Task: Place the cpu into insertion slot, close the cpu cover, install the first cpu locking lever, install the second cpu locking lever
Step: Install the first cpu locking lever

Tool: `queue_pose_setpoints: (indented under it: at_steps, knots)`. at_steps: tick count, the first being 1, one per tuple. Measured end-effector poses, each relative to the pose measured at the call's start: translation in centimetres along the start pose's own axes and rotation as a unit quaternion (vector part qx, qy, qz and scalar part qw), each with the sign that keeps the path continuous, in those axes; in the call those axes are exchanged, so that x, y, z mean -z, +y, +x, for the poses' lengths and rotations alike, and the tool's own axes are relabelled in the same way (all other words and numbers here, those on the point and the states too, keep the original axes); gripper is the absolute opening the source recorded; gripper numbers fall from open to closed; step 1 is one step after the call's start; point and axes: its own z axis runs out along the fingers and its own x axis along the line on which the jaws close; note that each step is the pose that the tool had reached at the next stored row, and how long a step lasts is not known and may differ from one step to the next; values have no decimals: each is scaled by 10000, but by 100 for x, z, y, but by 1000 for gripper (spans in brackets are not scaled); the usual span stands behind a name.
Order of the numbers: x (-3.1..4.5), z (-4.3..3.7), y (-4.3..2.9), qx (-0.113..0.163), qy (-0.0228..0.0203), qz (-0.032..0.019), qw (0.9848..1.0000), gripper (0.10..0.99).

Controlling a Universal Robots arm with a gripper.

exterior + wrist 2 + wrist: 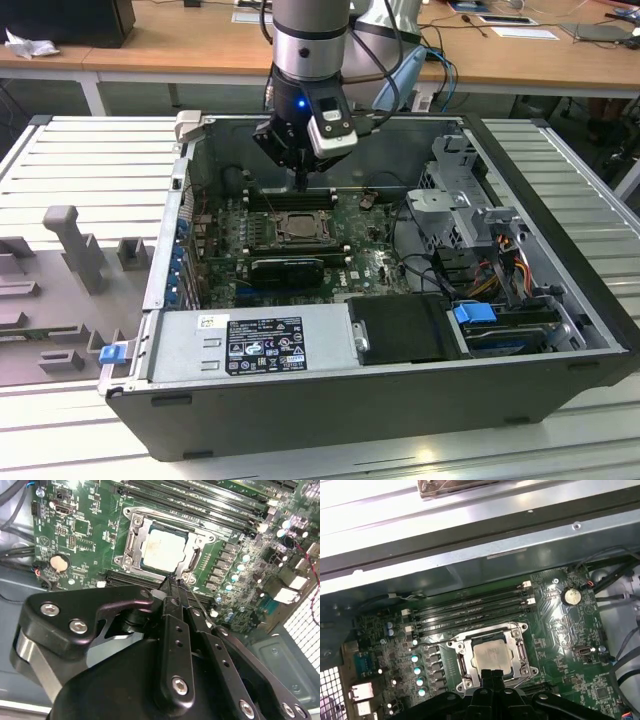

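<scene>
The cpu (162, 549) is a pale silvery square lying in the insertion slot (129, 514) on the green board; it also shows in the first wrist view as the cpu (492, 656) and in the exterior view as the cpu (298, 228). The cpu cover (521, 649) lies flat around the chip, which shows through its window. My gripper (172, 586) hangs just above the socket's edge, its two black fingers (486, 676) pressed together with nothing between them. In the exterior view the gripper (300, 186) stands over the far side of the socket.
Long black memory slots (470, 611) run beside the socket. A black graphics card (288, 268) sits nearer the front, behind the power supply (250, 345). A drive cage and cables (480, 250) are at the exterior view's right. The case walls (180, 200) enclose the board.
</scene>
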Motion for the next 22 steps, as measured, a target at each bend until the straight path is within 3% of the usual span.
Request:
queue_pose_setpoints:
  at_steps: [11, 22]
  knots:
    - [0, 0, 0, 436, 31, 5, 9990, 106]
    - [0, 0, 0, 789, 56, 10, 9969, 106]
